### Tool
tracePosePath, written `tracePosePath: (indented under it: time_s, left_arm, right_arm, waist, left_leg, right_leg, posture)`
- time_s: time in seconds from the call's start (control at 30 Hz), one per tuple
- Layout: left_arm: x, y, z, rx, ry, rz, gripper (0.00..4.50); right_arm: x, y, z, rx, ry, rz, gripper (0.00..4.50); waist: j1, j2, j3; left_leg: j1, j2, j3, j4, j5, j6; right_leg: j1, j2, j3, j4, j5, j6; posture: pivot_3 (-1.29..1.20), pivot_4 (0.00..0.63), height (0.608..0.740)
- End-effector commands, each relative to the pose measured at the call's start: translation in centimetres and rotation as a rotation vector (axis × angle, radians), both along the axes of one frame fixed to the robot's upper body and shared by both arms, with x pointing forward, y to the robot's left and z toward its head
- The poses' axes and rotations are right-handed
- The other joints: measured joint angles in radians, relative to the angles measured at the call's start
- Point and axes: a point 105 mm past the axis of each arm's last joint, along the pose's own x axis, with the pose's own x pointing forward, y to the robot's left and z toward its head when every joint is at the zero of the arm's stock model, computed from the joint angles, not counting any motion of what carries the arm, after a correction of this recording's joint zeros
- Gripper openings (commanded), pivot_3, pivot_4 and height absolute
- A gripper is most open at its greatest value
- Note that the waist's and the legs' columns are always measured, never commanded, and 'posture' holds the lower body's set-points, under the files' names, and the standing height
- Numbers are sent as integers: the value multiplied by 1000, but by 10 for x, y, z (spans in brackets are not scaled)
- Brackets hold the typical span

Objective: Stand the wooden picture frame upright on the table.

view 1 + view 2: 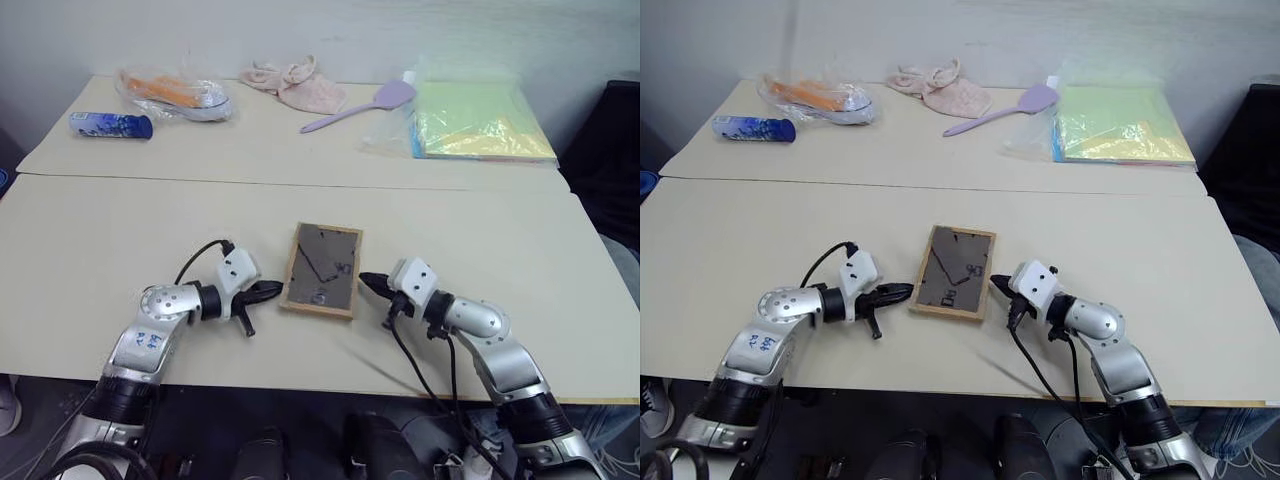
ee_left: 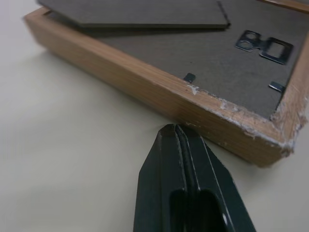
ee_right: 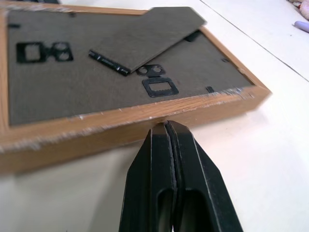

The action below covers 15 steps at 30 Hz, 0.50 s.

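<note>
Left eye view: wooden picture frame (image 1: 322,270) lies face down on the worktop (image 1: 120,230), long axis running away, between left gripper (image 1: 268,290) and right gripper (image 1: 372,283). Wrist views: both pairs of fingers pressed closed, tips at opposite long edges, holding nothing.

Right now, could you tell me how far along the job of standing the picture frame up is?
Early. Done: both arms are in place, the left gripper and right gripper shut, their tips at opposite long edges of the wooden picture frame. In hand: apparently a squeeze between the closed tips. Left: the frame lies flat, back panel up, on the table; lifting and standing it remain.
</note>
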Motion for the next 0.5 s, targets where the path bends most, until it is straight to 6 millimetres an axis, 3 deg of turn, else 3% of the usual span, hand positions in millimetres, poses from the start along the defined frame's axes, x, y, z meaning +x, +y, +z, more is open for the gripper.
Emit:
tracePosePath:
  time_s: [0.03, 0.1, 0.2, 0.3, 0.43, 0.5]
  left_arm:
    - [-7, -4, 5, -23, -15, 6, 27]
    - [-7, -1, 5, -27, -19, 35, 27]
    - [-6, 17, 7, -37, 24, 126, 27]
    - [-11, 37, 15, -159, 210, 225, 622]
    - [-35, 40, 24, -304, 660, 218, 1822]
    - [-30, 42, 29, -349, 785, 284, 2437]
  right_arm:
    - [0, 4, 12, 24, -37, 41, 0]
    - [0, 4, 12, 15, -41, 49, 0]
    - [1, -3, 13, -1, -43, 45, 0]
    - [-1, -14, 13, -43, -32, 50, 0]
    - [-3, -16, 11, -87, -17, 81, 0]
    - [-4, -14, 10, -102, -12, 97, 0]
  waist:
    - [0, 0, 0]
    - [0, 0, 0]
    - [-1, 0, 0]
    - [-1, 0, 0]
    - [0, 0, 0]
    - [2, 0, 0]
  left_leg:
    - [0, 0, 0, 0, 0, 0]
    - [0, 0, 0, 0, 0, 0]
    - [0, 0, 0, 0, 0, 0]
    - [0, 0, 0, 0, 0, 0]
    - [0, 0, -1, 0, 0, 0]
    - [0, 0, -1, 0, 0, 0]
  right_leg:
    - [0, 0, 0, 0, 0, 0]
    - [0, 0, 0, 0, 0, 0]
    - [0, 0, 0, 0, 0, 0]
    - [0, 0, 0, 0, 0, 0]
    - [0, 0, 0, 0, 0, 0]
    - [1, 0, 0, 0, 0, 0]
  posture:
    - [0, 150, 740]
    - [0, 150, 740]
    - [0, 150, 740]
    - [0, 150, 740]
    - [0, 150, 740]
    - [0, 150, 740]
